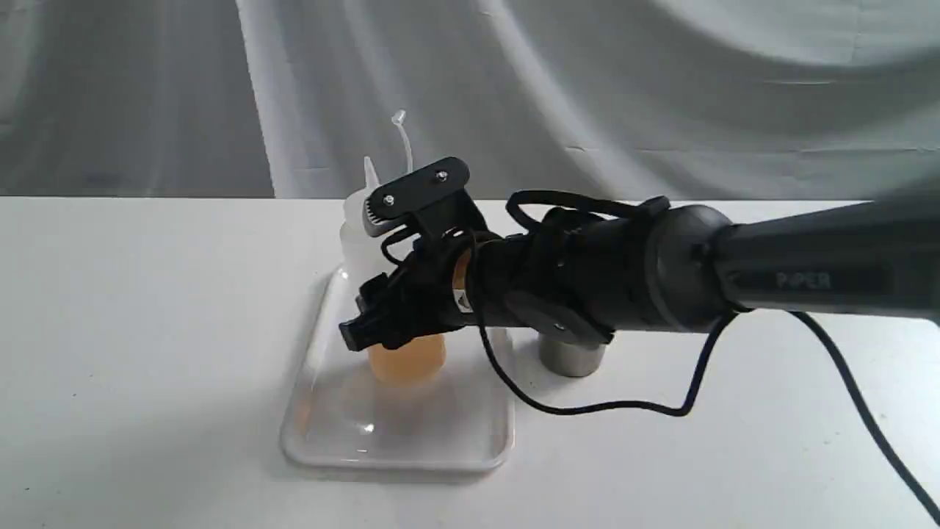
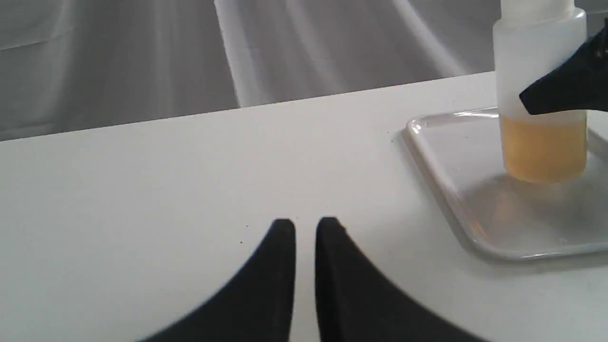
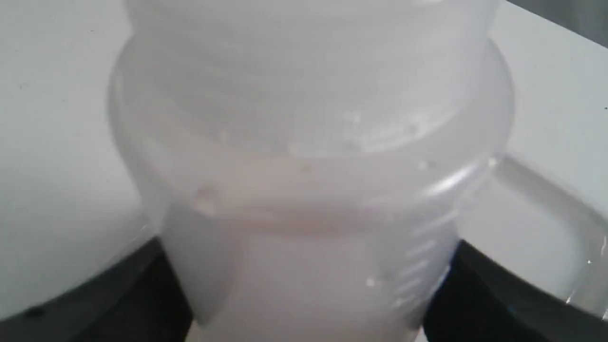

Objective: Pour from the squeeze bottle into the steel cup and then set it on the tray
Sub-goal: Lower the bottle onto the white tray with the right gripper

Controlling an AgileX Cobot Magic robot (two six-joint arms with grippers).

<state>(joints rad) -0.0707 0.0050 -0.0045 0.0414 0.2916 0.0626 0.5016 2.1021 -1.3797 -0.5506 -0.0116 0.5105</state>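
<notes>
The squeeze bottle (image 1: 406,360) is held upright just above the white tray (image 1: 396,441), amber liquid filling its lower part and the cap strap sticking up. My right gripper (image 1: 365,275) reaches across from the right and is shut on the bottle's whitish middle; in the right wrist view the bottle (image 3: 308,142) fills the frame between both black fingers (image 3: 118,294). The steel cup (image 1: 569,360) stands right of the tray, mostly hidden under the right arm. My left gripper (image 2: 306,223) hovers shut and empty over bare table left of the tray (image 2: 475,199) and bottle (image 2: 541,142).
A black cable (image 1: 624,404) droops from the right arm onto the table in front of the cup. A grey cloth backdrop (image 1: 514,88) hangs behind the white table's far edge. The tray rim (image 3: 546,190) shows beside the bottle.
</notes>
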